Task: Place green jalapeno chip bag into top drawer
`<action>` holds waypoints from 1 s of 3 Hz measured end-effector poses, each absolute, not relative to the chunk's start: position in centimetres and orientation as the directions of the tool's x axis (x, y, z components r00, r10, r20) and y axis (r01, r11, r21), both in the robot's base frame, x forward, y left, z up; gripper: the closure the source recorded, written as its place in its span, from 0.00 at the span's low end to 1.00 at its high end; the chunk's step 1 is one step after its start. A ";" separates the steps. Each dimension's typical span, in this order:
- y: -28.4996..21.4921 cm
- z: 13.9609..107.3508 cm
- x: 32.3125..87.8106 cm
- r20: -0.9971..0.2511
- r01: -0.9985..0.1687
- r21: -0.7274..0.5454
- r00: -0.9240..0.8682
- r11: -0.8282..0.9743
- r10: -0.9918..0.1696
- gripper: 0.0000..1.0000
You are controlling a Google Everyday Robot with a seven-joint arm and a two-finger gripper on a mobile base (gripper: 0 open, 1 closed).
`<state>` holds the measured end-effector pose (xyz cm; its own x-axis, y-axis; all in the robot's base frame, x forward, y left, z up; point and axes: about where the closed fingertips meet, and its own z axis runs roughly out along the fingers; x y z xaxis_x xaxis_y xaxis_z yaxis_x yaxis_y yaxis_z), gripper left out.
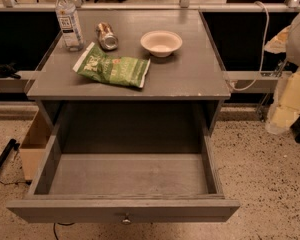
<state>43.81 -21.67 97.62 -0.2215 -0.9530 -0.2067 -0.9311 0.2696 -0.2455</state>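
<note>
- Hanging at the 3 o'clock edge of the view, the gripper (291, 100) is showing as pale yellowish-white shapes off the right side of the grey table (190, 79). It is sitting well apart from everything on the tabletop, and whether it is wide or narrow cannot be told.
- A white cable (262, 44) is drooping at about 11 o'clock from the gripper, running down toward the rail beside the table.
- The green jalapeno chip bag (112, 66) is lying flat on the tabletop at 9 o'clock from the gripper, toward the front left, with its white top edge pointing to about 10 o'clock.
- A white bowl (161, 42) is standing upright at 1 o'clock from the bag, apart from it.
- A silver can (107, 36) is lying on its side at 12 o'clock from the bag, just beside the bag's upper edge.
- A clear water bottle (69, 21) with a white cap is standing upright at 11 o'clock from the bag, near the table's back left corner.
- The top drawer (130, 176) is standing pulled out at 6 o'clock from the bag, below the tabletop, with its grey floor showing.
- A small round metal knob (126, 219) is sitting on the middle of the drawer front.
- A light wooden box (35, 144) is resting on the speckled floor (265, 169) at 9 o'clock from the drawer.
</note>
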 end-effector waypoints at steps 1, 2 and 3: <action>-21.8 97.5 44.2 -0.224 -0.932 -0.240 -0.218 0.271 -0.950 0.00; -21.7 97.1 44.9 -0.238 -0.935 -0.230 -0.214 0.269 -0.947 0.00; -20.2 96.6 47.6 -0.295 -0.947 -0.201 -0.186 0.251 -0.937 0.00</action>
